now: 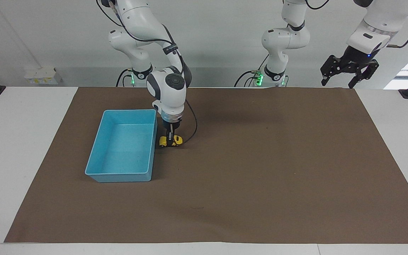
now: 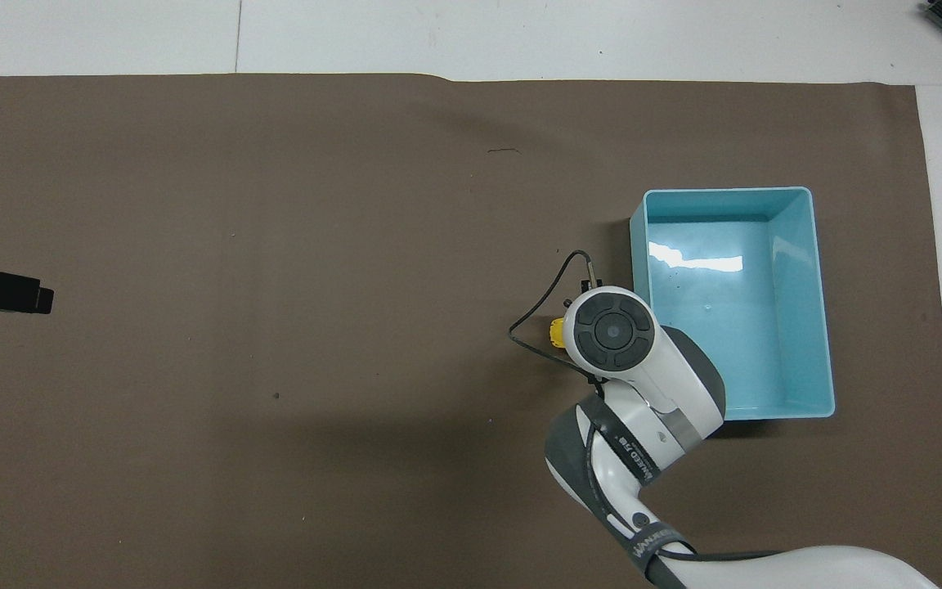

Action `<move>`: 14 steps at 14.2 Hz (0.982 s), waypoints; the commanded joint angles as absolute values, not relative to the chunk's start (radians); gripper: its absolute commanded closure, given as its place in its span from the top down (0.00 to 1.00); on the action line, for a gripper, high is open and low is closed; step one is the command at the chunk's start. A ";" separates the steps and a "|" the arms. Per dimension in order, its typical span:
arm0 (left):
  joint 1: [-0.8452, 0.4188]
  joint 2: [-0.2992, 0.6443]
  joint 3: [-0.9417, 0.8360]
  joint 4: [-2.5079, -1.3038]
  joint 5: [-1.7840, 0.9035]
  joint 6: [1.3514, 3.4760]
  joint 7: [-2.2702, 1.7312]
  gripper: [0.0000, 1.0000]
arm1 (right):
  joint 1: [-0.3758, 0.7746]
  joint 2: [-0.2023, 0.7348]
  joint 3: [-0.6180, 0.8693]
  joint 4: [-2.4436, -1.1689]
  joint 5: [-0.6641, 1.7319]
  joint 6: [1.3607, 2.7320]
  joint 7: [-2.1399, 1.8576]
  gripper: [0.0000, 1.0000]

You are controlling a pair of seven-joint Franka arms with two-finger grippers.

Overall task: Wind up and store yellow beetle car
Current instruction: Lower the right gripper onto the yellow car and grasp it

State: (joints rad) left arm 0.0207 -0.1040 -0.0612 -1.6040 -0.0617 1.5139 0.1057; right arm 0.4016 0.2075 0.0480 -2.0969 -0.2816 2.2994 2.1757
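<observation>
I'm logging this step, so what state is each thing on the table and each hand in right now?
yellow beetle car: upright on its wheels on the brown mat, beside the blue tray, gripped.
blue tray: upright on the mat, nothing in it.
right hand: down at the mat, shut on the yellow beetle car.
left hand: open, raised over the mat's left side, waiting.
</observation>
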 commanded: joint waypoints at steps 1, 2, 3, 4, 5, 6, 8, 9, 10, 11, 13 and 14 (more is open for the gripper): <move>0.020 -0.120 -0.057 -1.620 -0.075 1.482 0.100 1.00 | 0.394 0.189 0.057 -2.046 -0.293 2.261 2.175 0.00; 0.020 -0.121 -0.057 -1.621 -0.074 1.477 0.101 1.00 | 0.396 0.170 0.057 -2.043 -0.288 2.260 2.143 0.00; 0.020 -0.129 -0.057 -1.634 -0.074 1.477 0.100 1.00 | 0.396 0.155 0.057 -2.045 -0.267 2.258 2.117 0.00; 0.020 -0.136 -0.057 -1.643 -0.075 1.477 0.097 1.00 | 0.394 0.134 0.057 -2.046 -0.235 2.238 2.094 0.00; 0.020 -0.133 -0.058 -1.635 -0.075 1.479 0.097 1.00 | 0.397 0.106 0.057 -2.046 -0.209 2.205 2.051 0.00; 0.020 -0.132 -0.057 -1.632 -0.075 1.479 0.097 1.00 | 0.394 0.075 0.057 -2.046 -0.192 2.180 1.987 0.00; 0.029 -0.132 -0.057 -1.632 -0.075 1.479 0.097 1.00 | 0.385 0.028 0.055 -2.051 -0.160 2.123 1.817 0.00; 0.032 -0.132 -0.057 -1.632 -0.075 1.479 0.095 1.00 | 0.384 0.012 0.055 -2.051 -0.158 2.097 1.733 0.00; 0.034 -0.132 -0.057 -1.632 -0.075 1.479 0.097 1.00 | 0.382 0.006 0.048 -2.051 -0.158 2.086 1.642 0.00; 0.035 -0.132 -0.057 -1.632 -0.075 1.479 0.097 1.00 | 0.382 0.005 0.046 -2.051 -0.158 2.080 1.529 0.00; 0.034 -0.132 -0.057 -1.632 -0.075 1.479 0.097 1.00 | 0.335 0.003 0.046 -2.060 -0.156 2.071 1.284 0.00; 0.034 -0.132 -0.057 -1.632 -0.075 1.479 0.097 1.00 | 0.312 0.003 0.045 -2.065 -0.138 2.071 1.149 0.00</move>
State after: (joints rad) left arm 0.0215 -0.1056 -0.0527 -1.6086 -0.0634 1.4871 0.1039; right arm 0.3628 0.0117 0.0411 -2.0461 -0.1721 2.0700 1.3599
